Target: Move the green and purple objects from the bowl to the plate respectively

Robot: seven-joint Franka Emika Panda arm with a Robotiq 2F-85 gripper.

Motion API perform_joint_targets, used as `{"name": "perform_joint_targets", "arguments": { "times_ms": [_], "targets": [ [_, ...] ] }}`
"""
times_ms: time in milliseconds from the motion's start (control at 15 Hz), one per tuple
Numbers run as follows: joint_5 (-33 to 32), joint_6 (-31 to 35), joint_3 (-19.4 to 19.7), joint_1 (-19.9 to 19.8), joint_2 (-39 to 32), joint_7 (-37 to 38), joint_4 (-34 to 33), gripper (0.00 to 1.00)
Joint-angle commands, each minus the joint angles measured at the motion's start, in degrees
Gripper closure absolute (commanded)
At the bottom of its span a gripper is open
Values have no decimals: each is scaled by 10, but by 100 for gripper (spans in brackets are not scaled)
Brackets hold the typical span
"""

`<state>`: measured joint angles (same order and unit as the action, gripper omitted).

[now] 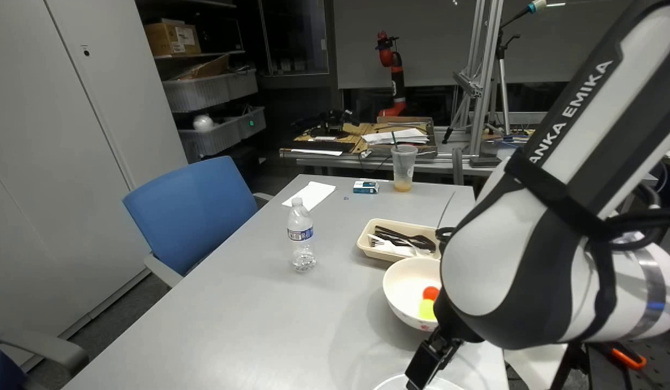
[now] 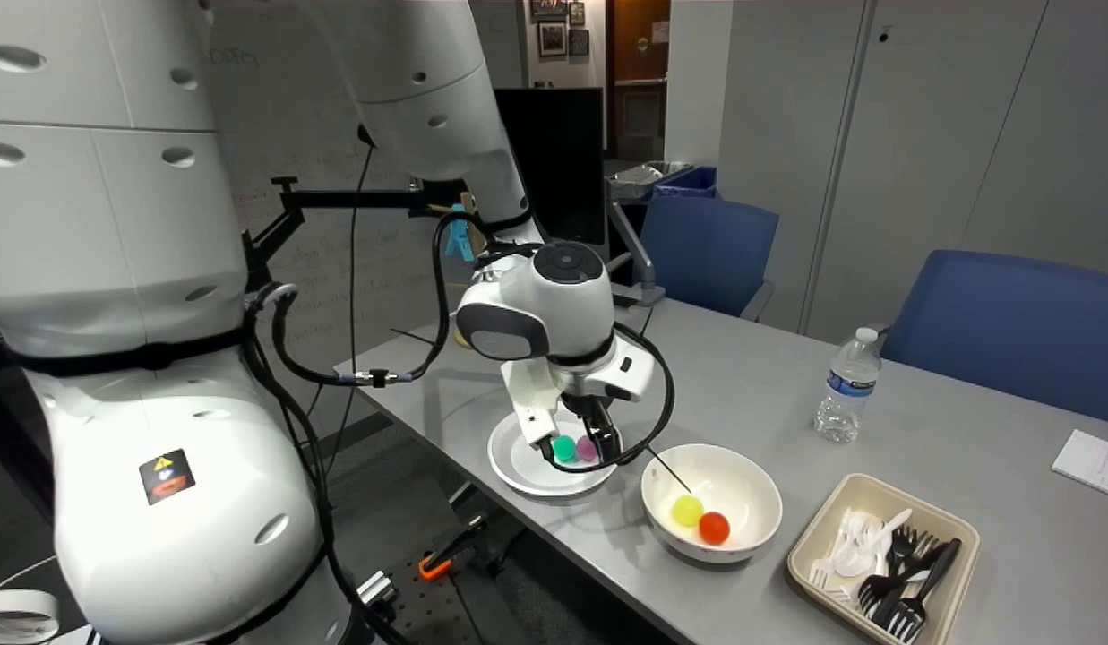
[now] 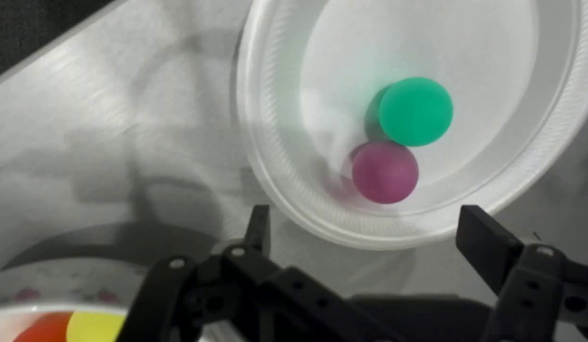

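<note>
The green ball (image 3: 416, 111) and the purple ball (image 3: 385, 172) lie touching each other on the round white plate (image 3: 263, 142) in the wrist view. In an exterior view the green ball (image 2: 563, 448) and purple ball (image 2: 587, 448) show on the plate (image 2: 514, 466), below the gripper. Apart from both balls, my gripper (image 3: 365, 213) is open over the near rim of the plate, its fingers (image 3: 486, 242) wide with nothing between them. The white bowl (image 2: 742, 479) stands beside the plate, holding a yellow ball (image 2: 687, 511) and a red ball (image 2: 714, 528).
A beige rectangular tray (image 2: 961, 573) of black and white plastic cutlery sits beyond the bowl. Farther along the table are a water bottle (image 1: 300, 238), a plastic cup (image 1: 403, 168) and a small blue box (image 1: 365, 187). The table edge (image 3: 51, 45) runs close to the plate.
</note>
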<state>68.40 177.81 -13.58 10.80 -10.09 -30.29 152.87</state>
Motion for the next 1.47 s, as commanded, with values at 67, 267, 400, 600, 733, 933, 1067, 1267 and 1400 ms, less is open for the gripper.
{"name": "perform_joint_targets", "arguments": {
  "times_ms": [67, 267, 400, 600, 733, 933, 1067, 1267, 1400],
  "targets": [
    [-199, -42, 107, 13, 3, 71, 2, 0],
    [-346, -101, 201, 45, 12, 156, -11, 0],
    [-446, -156, 244, 57, 27, 221, -29, 0],
    [-564, -262, 209, -5, 56, 300, -70, 0],
    [-587, -346, 193, -23, 78, 317, -104, 0],
    [-598, -420, 174, -47, 98, 332, -153, 0],
    [-602, -444, 168, -59, 107, 340, -181, 0],
    [-631, -428, 165, -74, 110, 355, -208, 0],
    [-665, -422, 165, -82, 112, 377, -220, 0]
  ]
}}
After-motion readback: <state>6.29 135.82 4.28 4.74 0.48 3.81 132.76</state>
